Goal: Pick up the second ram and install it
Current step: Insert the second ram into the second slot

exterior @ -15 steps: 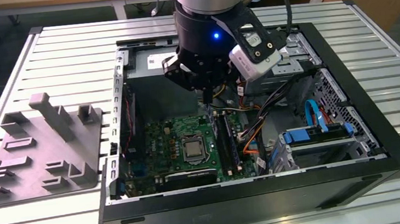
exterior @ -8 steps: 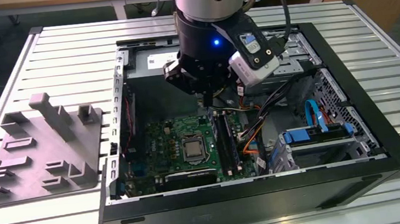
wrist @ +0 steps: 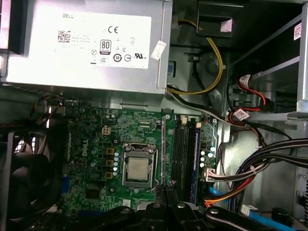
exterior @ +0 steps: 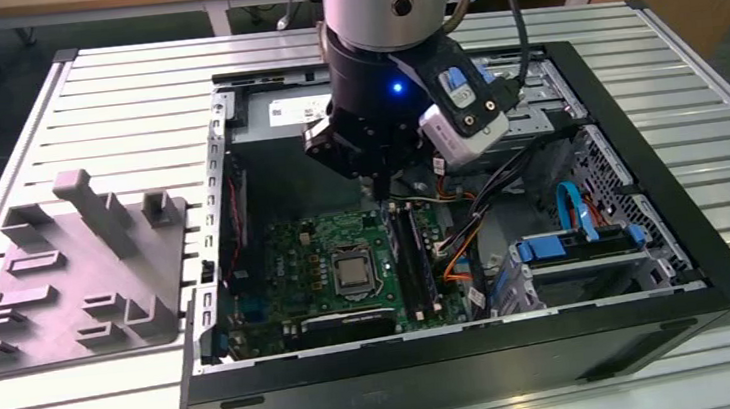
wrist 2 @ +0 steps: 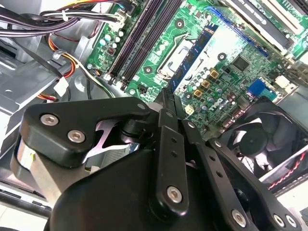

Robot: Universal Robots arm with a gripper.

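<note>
My gripper (exterior: 379,178) hangs inside the open computer case, above the green motherboard (exterior: 331,268). Both wrist views show its black fingers (wrist 2: 168,144) closed together on the second ram (wrist 2: 195,53), a slim blue-green stick. The stick points from the gripper (wrist 2: 167,96) toward the board. In the first wrist view the second ram (wrist: 163,154) shows edge-on, between the processor socket (wrist: 138,168) and the long black memory slots (wrist: 180,159), held above them. Another blue stick (wrist: 196,159) sits in one of those slots.
A silver power supply (wrist: 86,43) fills the case's far end. Bundled cables (wrist: 260,163) run beside the slots, and a black fan (wrist 2: 260,139) sits at the board's other side. A blue drive cage (exterior: 583,239) and a grey fixture (exterior: 76,262) flank the work area.
</note>
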